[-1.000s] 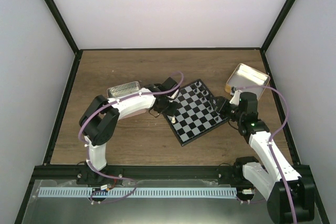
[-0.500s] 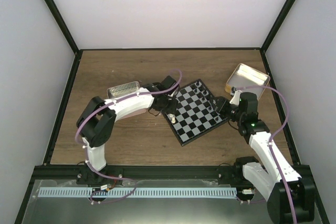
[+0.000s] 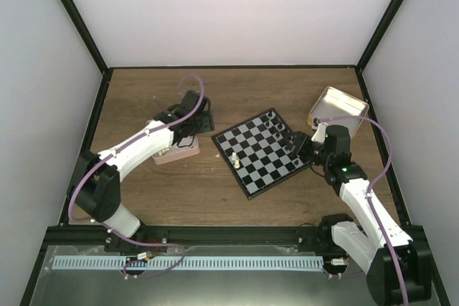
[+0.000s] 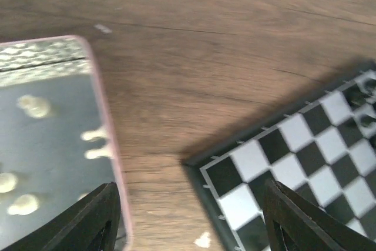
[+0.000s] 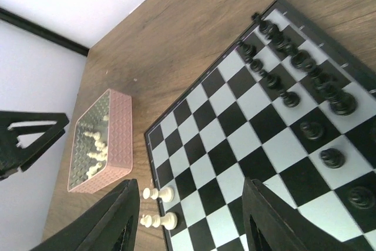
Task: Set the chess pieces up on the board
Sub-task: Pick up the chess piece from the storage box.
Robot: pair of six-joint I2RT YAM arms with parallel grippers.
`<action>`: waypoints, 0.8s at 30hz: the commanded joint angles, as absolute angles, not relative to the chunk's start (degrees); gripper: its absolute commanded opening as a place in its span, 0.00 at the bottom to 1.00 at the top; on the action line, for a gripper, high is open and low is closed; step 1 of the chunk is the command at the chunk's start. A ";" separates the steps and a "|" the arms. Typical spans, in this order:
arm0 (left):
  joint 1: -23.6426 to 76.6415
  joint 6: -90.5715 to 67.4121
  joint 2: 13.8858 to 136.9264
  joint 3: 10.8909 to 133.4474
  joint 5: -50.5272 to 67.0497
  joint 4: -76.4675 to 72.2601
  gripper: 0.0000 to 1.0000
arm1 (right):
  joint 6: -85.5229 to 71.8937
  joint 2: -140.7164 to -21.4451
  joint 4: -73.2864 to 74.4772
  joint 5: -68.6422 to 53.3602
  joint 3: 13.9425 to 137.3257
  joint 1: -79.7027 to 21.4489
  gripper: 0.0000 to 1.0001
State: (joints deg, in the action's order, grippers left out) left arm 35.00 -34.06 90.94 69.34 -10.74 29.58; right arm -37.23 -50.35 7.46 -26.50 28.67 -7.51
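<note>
The board (image 3: 259, 157) lies turned at an angle in the middle of the table. Black chess pieces (image 5: 294, 63) stand in two rows along its far right side. Two white pieces (image 5: 158, 207) stand on its left edge squares. More white pieces (image 4: 32, 107) lie in the pink tin (image 3: 176, 154). My left gripper (image 3: 199, 125) hovers between the tin and the board's left corner (image 4: 235, 174), open and empty. Over the board's right side, my right gripper (image 5: 191, 218) is open with nothing between its fingers (image 5: 103, 221).
A yellow metal tin (image 3: 337, 105) sits at the back right, just behind the right arm. The pink tin's rim (image 4: 106, 121) lies a short gap left of the board. Black frame rails (image 3: 86, 141) edge the table on both sides.
My left arm has pulled back from the board's left edge and swung left toward the pink tin, its jaws widening. The right arm has stayed put.
</note>
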 commanded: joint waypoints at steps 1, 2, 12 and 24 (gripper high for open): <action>31.32 -38.21 87.91 64.97 -12.88 27.20 0.69 | -38.14 -51.91 5.16 -25.13 31.50 -12.19 0.49; 30.56 -38.48 87.59 64.36 -13.24 27.09 0.69 | -38.14 -52.86 5.07 -24.53 31.93 -13.59 0.49; 22.92 -39.73 86.18 59.48 -11.48 25.09 0.69 | -33.13 -62.60 8.23 -18.79 37.86 -23.36 0.48; 20.16 -35.09 94.75 61.64 -10.20 24.47 0.46 | -30.93 -65.03 9.56 -17.71 38.22 -25.53 0.47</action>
State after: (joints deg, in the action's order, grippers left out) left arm 21.02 -37.15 91.83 59.86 -10.79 25.32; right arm -32.60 -65.19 8.71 -18.83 36.60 -24.97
